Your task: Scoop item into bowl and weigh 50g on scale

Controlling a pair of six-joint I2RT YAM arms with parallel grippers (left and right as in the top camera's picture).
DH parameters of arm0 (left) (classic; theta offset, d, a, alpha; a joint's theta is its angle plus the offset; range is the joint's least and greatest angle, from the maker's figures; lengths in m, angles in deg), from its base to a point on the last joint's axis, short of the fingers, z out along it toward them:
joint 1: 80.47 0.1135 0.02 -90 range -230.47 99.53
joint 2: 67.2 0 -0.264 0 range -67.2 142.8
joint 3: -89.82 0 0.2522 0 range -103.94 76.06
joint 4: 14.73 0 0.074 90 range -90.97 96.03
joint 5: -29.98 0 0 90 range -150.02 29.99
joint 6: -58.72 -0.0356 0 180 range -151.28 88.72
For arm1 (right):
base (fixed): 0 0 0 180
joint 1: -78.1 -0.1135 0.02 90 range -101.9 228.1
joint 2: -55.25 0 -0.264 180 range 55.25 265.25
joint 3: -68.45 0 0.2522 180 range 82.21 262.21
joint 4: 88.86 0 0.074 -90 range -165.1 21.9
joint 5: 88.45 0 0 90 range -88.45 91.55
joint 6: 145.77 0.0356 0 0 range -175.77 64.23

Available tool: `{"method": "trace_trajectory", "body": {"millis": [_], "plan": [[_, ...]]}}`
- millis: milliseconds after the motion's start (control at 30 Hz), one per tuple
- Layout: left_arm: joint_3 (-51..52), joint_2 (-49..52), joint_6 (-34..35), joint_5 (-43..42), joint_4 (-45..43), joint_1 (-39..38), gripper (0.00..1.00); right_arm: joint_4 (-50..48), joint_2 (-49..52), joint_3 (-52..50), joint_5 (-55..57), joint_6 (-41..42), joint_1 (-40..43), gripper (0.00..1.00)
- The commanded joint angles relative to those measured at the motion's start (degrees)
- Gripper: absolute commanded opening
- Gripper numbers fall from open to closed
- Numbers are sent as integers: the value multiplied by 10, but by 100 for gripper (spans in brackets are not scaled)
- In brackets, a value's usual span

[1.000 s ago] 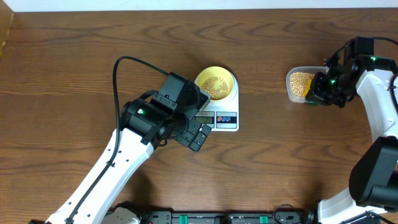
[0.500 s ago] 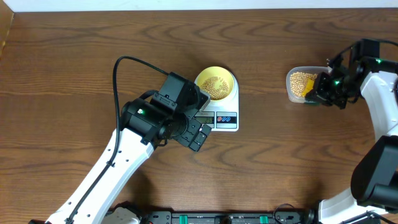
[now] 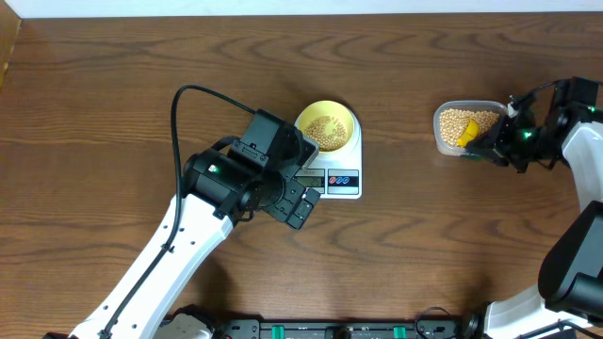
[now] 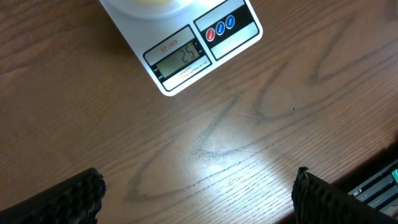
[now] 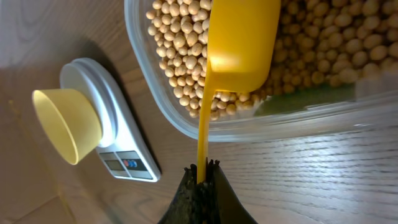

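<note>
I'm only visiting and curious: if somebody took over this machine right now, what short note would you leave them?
Left gripper: open, empty, over the table in front of the scale.
Right gripper: shut on the yellow scoop handle, scoop head in the clear tub of beans.
The bowl sits on the scale with some beans in it; the display reads 25.
Done: part of the beans weighed in.
To do: carry more scoops to the bowl until the display shows 50.

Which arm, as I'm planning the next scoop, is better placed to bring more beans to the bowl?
Right. The right gripper is shut on the yellow scoop by its handle, its head in the tub of beans. The left gripper hangs open and empty by the scale.
</note>
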Motion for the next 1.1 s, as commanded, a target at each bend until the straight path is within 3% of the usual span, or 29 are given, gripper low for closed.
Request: {"method": "trace_trajectory", "body": {"millis": [0,1067], "plan": [[-7,-5,-1,2,1,-1,98,-6,5,-8,-53,-13,4,1],[-7,-5,-1,2,1,-1,98,42,5,-9,-129,-90,92,1]]}}
